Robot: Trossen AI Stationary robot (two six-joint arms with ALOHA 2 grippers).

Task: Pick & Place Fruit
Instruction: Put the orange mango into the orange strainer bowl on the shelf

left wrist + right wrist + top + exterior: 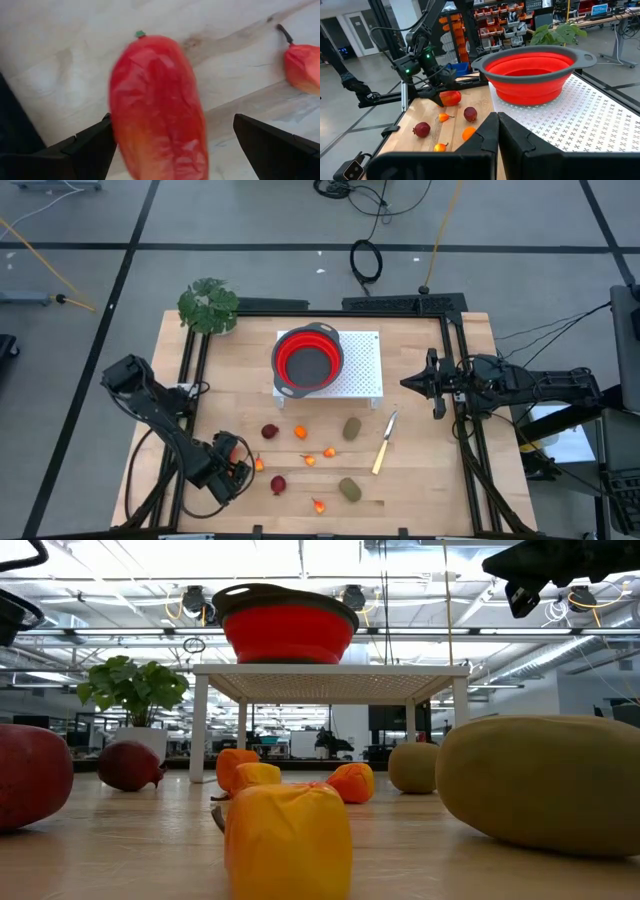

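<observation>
The left gripper (pixel 165 145) has its jaws spread around the elongated red-orange fruit (pixel 157 107), one finger touching it, the other apart, well away from the red bowl (pixel 308 359). Closing should be gentle and centred, as I judge it, so the piece does not roll on the surface (pixel 420 480). The right gripper (pixel 496 131), jaws pressed together, waits beside the bowl.

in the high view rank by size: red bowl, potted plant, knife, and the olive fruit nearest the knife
1. red bowl
2. potted plant
3. knife: longer than the fruit but very slim
4. olive fruit
</observation>
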